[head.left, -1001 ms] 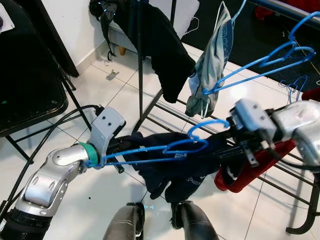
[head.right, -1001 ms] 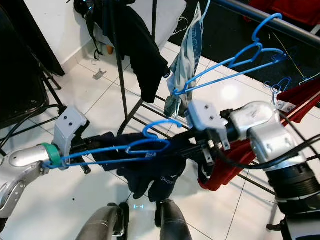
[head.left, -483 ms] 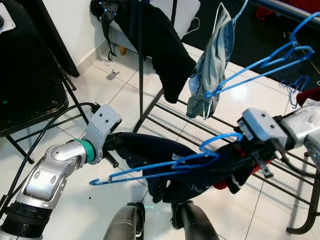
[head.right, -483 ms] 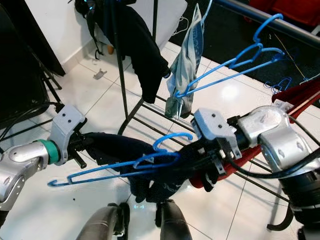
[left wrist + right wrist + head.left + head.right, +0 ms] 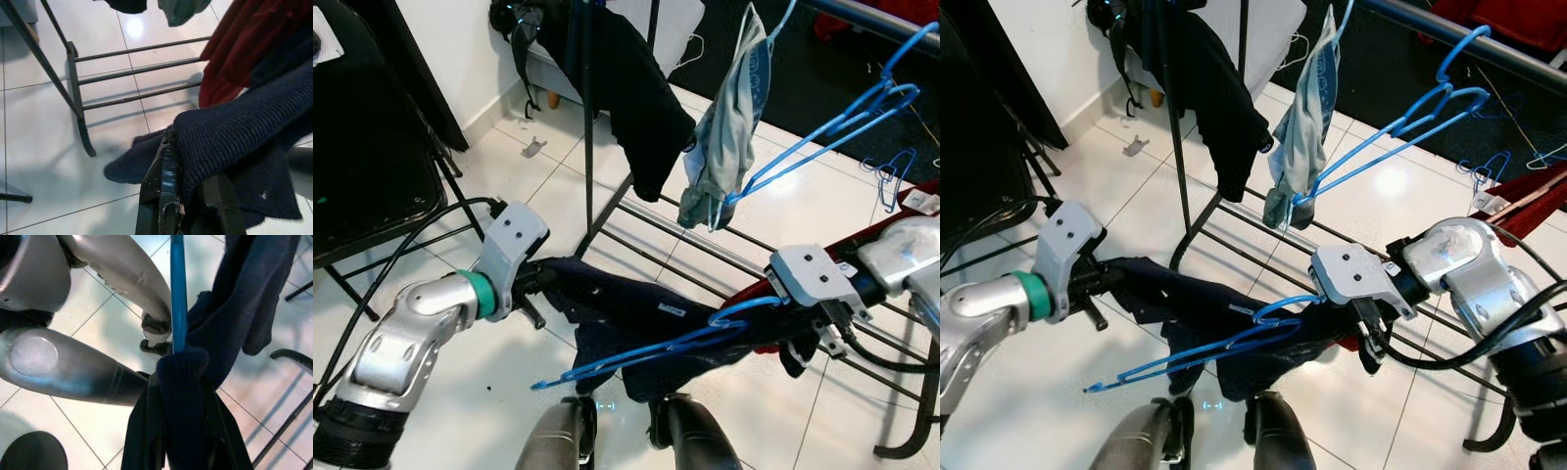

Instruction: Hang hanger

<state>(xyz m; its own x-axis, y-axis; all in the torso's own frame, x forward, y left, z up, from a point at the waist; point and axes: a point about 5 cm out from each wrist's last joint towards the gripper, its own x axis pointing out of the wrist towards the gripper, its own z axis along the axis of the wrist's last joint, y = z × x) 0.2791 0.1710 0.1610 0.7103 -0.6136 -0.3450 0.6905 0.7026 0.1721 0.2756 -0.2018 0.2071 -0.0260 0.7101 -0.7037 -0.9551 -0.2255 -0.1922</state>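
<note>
A blue wire hanger (image 5: 646, 352) slants low over the floor, its free end near my feet and its other end at my right gripper (image 5: 795, 338). That gripper is shut on the hanger rod (image 5: 178, 293) together with a fold of a navy knit sweater (image 5: 234, 318). The sweater (image 5: 636, 313) stretches across to my left gripper (image 5: 548, 279), which is shut on its other side. In the left wrist view the knit (image 5: 244, 127) is clamped between the black fingers (image 5: 161, 191). A hanging rail (image 5: 871, 15) crosses the upper right.
A drying rack has a dark upright pole (image 5: 587, 117) and low floor rails (image 5: 705, 250). A black garment (image 5: 641, 88) and a grey-green one (image 5: 729, 127) on another blue hanger (image 5: 832, 122) hang from it. A red cloth (image 5: 1528, 191) lies right. A black chair (image 5: 362, 166) stands left.
The hanger's left end has come away from my left gripper and dropped toward the floor. My right gripper has lowered with it. The sweater now spans between both grippers.
</note>
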